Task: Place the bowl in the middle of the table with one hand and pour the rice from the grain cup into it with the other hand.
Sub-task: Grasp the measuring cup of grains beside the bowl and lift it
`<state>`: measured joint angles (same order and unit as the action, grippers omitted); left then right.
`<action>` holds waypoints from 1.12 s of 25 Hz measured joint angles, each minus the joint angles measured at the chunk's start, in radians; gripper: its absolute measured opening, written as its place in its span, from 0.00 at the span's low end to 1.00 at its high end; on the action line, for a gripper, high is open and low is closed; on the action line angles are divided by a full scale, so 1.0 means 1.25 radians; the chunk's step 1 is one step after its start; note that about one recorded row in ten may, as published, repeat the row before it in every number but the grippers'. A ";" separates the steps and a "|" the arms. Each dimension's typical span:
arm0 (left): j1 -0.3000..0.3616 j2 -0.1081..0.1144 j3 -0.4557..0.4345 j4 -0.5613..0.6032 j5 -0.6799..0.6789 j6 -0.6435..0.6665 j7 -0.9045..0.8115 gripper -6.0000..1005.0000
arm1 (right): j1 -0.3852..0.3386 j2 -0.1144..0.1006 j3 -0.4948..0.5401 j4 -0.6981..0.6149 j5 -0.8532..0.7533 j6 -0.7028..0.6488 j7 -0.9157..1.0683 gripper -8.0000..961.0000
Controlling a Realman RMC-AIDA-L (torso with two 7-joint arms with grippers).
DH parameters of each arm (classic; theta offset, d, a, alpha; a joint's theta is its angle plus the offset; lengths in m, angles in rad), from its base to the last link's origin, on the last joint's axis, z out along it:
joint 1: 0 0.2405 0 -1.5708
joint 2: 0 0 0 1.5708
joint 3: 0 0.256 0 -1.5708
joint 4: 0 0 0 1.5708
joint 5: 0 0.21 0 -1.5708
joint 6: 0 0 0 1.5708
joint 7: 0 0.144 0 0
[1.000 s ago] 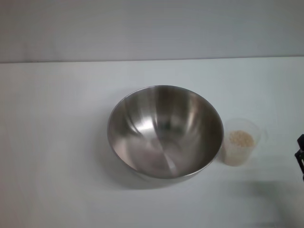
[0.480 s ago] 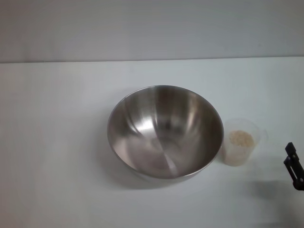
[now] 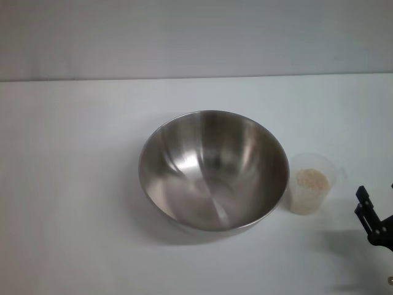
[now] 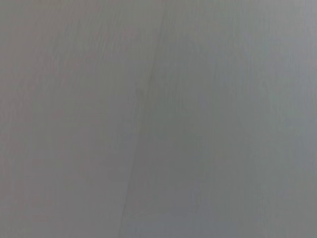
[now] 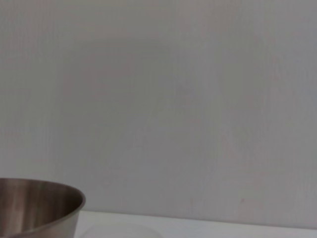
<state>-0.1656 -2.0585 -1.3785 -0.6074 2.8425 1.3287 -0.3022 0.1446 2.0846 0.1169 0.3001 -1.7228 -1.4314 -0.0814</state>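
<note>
The large steel bowl [image 3: 214, 170] stands in the middle of the white table [image 3: 73, 184], empty inside. The small translucent grain cup [image 3: 311, 183] stands upright just to its right, touching or nearly touching the bowl, with pale rice [image 3: 311, 179] in it. My right gripper [image 3: 372, 216] shows as a dark part at the right edge of the head view, to the right of the cup and apart from it. The right wrist view shows the bowl's rim [image 5: 39, 206] and the top of the cup's rim [image 5: 119, 231]. My left gripper is out of view.
A plain grey wall [image 3: 196, 37] rises behind the table's far edge. The left wrist view shows only a blank grey surface.
My right gripper has come further into the head view from the right edge, moving left toward the cup. The bowl and cup have not moved.
</note>
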 joint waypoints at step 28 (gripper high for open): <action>-0.007 -0.001 -0.004 -0.001 0.000 0.005 0.000 0.82 | 0.074 0.001 0.001 -0.015 0.000 0.105 -0.001 0.68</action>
<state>-0.1746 -2.0603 -1.3836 -0.6081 2.8425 1.3345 -0.3022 0.2371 2.0862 0.1187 0.2808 -1.7226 -1.3000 -0.0829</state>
